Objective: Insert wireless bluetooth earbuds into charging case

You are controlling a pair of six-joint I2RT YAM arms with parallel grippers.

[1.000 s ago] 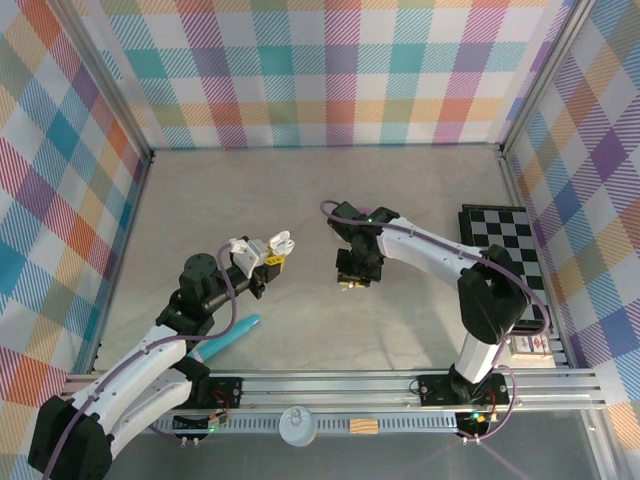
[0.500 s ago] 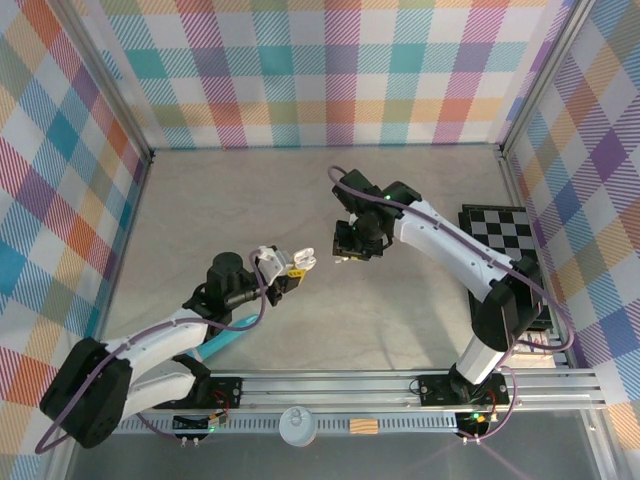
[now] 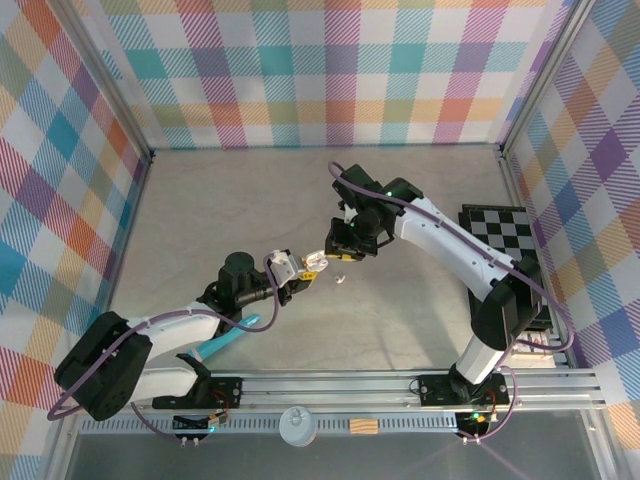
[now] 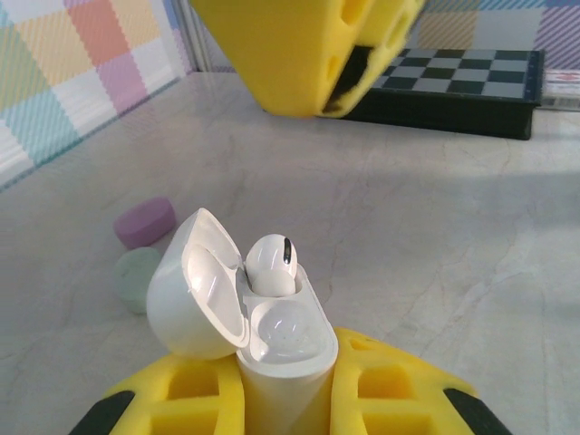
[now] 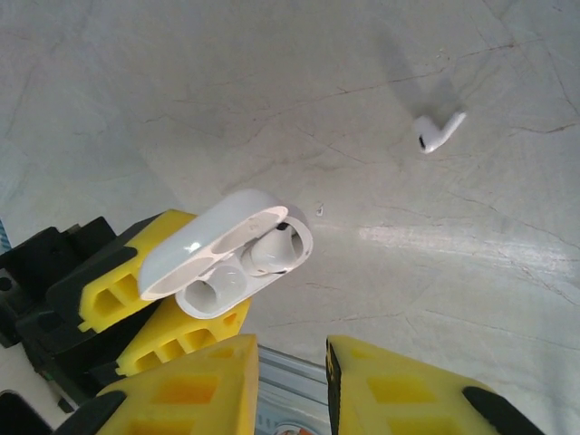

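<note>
My left gripper [image 4: 283, 385] [image 3: 300, 270] is shut on a white charging case [image 4: 272, 349] [image 3: 312, 263] and holds it upright with the lid swung open. One white earbud [image 4: 270, 265] sits in the far slot, and the near slot is bare. In the right wrist view the same case [image 5: 227, 263] lies just beyond my right gripper [image 5: 292, 352] [image 3: 340, 250]. Its yellow fingers stand slightly apart with nothing between them. Another white earbud [image 5: 437, 132] [image 3: 341, 279] lies loose on the table just past the case.
A purple pebble case [image 4: 145, 220] and a mint one [image 4: 136, 274] rest on the table to the left of the held case. A black-and-white chessboard [image 3: 505, 240] lies at the right edge. A turquoise stick [image 3: 232, 338] lies by the left arm.
My left gripper has carried the open case to the right, toward the table's middle. The right gripper rose from the table and now hovers by the case. A loose earbud shows where it was.
</note>
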